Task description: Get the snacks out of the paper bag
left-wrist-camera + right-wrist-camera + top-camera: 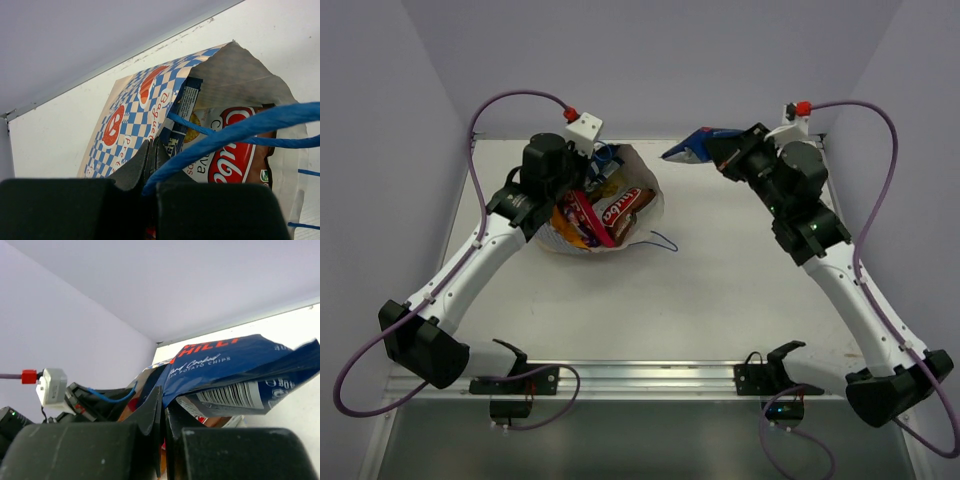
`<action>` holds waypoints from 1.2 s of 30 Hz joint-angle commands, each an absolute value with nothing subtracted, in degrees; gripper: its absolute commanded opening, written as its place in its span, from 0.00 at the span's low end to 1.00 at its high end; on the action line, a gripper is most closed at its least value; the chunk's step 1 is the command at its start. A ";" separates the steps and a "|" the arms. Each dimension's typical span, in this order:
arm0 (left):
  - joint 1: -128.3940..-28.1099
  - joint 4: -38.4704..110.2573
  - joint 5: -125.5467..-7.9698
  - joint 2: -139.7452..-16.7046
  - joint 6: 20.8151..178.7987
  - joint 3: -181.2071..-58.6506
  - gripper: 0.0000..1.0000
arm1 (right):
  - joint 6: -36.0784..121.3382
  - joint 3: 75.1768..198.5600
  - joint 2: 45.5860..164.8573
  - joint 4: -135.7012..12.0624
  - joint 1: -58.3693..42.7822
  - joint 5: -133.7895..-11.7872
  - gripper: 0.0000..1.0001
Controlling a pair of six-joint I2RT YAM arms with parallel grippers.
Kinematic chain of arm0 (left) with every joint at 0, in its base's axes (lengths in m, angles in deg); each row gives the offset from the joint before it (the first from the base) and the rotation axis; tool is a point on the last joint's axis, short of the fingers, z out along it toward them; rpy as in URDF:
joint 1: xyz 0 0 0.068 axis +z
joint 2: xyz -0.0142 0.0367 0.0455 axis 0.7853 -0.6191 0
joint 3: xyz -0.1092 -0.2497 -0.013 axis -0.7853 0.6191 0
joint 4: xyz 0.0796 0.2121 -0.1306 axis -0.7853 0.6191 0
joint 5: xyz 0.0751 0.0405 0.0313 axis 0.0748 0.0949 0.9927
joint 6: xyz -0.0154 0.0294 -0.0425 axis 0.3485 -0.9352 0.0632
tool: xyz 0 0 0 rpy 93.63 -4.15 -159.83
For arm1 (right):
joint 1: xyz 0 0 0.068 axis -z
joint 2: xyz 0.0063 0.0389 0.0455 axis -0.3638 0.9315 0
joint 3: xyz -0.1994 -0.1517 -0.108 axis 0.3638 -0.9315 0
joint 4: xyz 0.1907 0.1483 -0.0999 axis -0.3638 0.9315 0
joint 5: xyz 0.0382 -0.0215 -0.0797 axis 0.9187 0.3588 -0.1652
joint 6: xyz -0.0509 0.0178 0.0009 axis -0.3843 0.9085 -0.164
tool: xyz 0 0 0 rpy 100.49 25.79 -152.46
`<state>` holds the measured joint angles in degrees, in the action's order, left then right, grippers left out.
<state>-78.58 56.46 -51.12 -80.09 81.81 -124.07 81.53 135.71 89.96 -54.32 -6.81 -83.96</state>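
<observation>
The paper bag (642, 175) stands open at the back left of the table, with several snacks inside: a brown-and-white packet (626, 205), a red-pink one (595, 222) and an orange one (569, 217). My left gripper (588, 178) is at the bag's mouth, shut on its blue string handle (240, 131). The left wrist view shows the bag's checkered side (131, 120) and the brown-and-white packet (239, 160). My right gripper (722, 155) is shut on the edge of a dark blue chip packet (688, 148) and holds it in the air right of the bag. The packet (235, 362) hangs sideways from my right gripper (163, 405).
The bag's other blue handle (658, 240) lies loose on the table in front of it. Purple cables loop along both arms. The grey walls close in at the back and both sides. A metal rail (650, 375) runs along the near edge.
</observation>
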 commanded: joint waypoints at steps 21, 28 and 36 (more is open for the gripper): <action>-78.82 56.98 -50.85 -79.46 84.45 -122.64 0.00 | 78.63 114.06 115.83 -77.44 13.60 -58.96 0.66; -78.74 57.86 -50.67 -79.37 85.06 -122.20 0.00 | 73.08 119.76 102.47 -46.70 13.08 -79.98 0.99; -78.82 58.04 -50.24 -78.41 85.41 -121.24 0.00 | 80.09 126.09 94.10 -39.99 -2.55 -85.44 0.99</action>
